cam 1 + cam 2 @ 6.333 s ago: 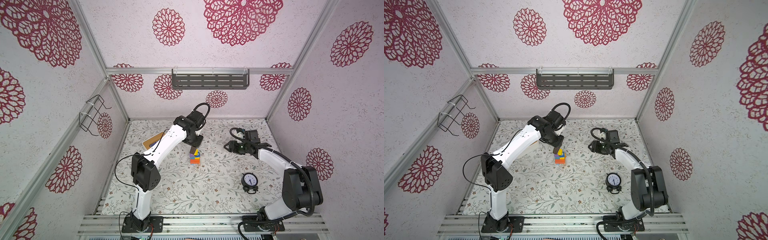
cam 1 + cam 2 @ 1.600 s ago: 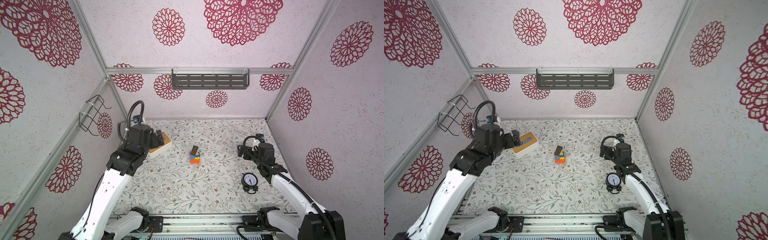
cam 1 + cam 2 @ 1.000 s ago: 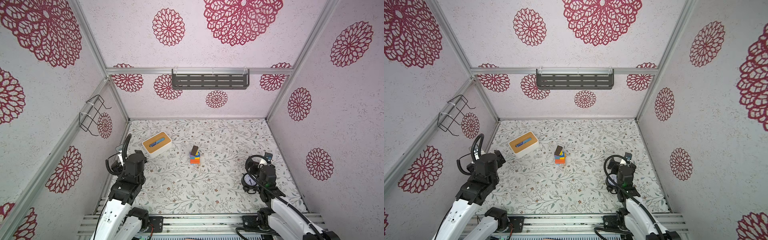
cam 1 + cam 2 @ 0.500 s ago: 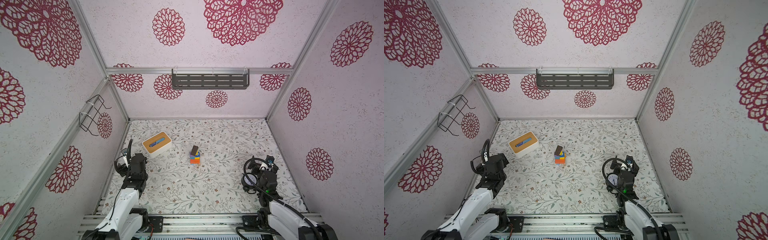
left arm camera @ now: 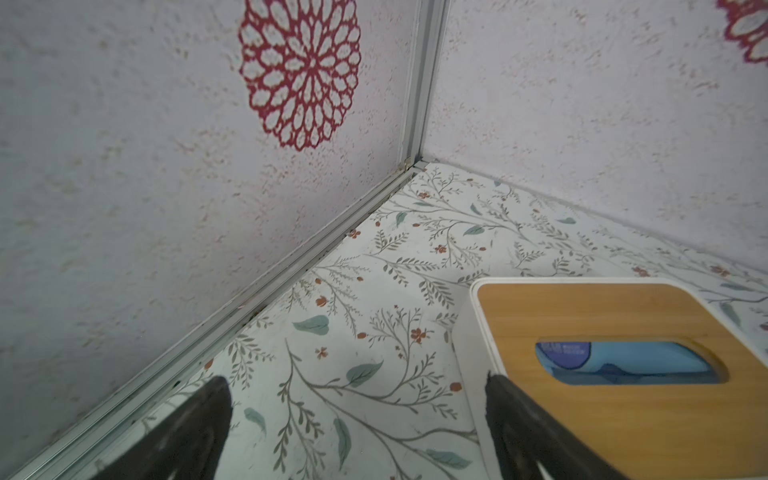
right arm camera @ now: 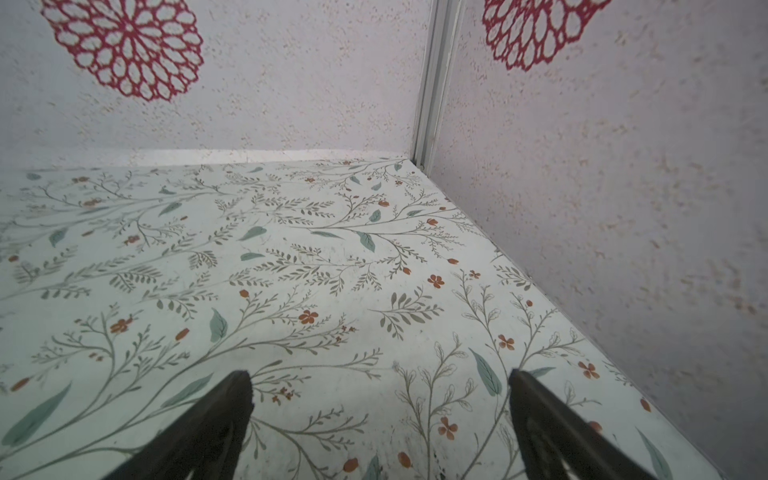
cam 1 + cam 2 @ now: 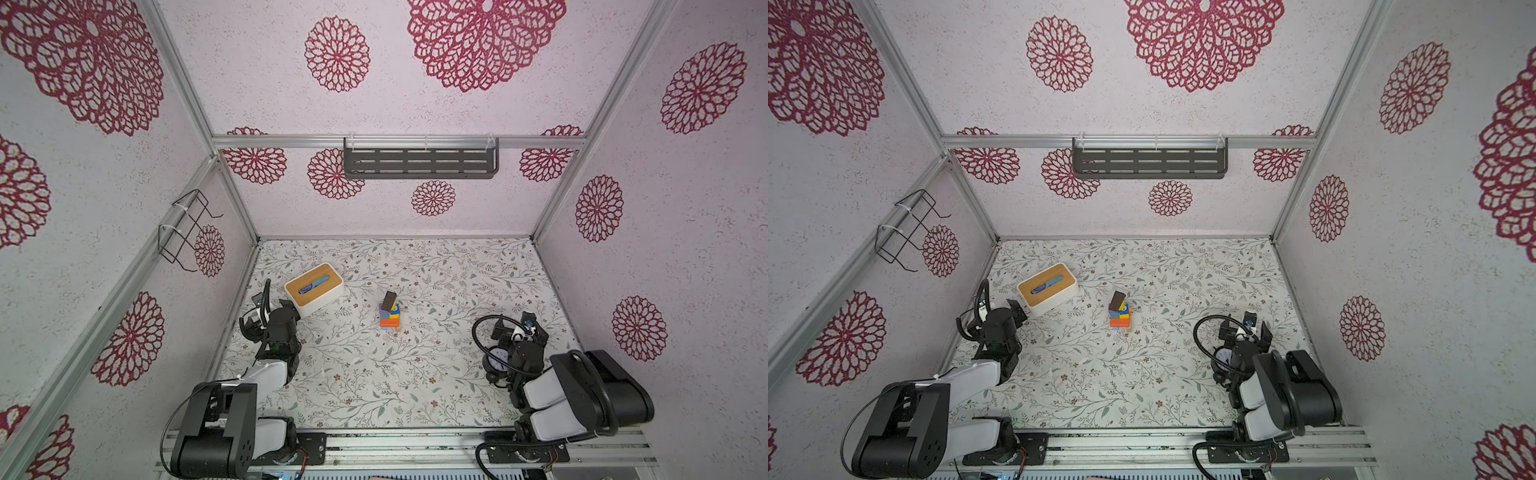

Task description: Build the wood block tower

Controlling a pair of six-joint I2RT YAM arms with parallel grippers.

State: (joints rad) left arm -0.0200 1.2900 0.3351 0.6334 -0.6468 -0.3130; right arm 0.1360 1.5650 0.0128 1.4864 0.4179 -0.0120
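The tower stands alone mid-table in both top views, a narrow stack of wood blocks with orange and blue layers and a tilted dark brown bar on top. My left gripper is open at the front left, next to the white box and far from the tower. My right gripper is open at the front right, over bare table. Nothing lies between either pair of fingers. No loose blocks show.
A white box with a wooden lid sits just beyond the left gripper. A black alarm clock is partly hidden under the right arm. A dark shelf hangs on the back wall and a wire rack on the left wall.
Both arms have pulled back from mid-table to the front corners and folded down near their bases. The left gripper has left the tower, which stands unmoved.
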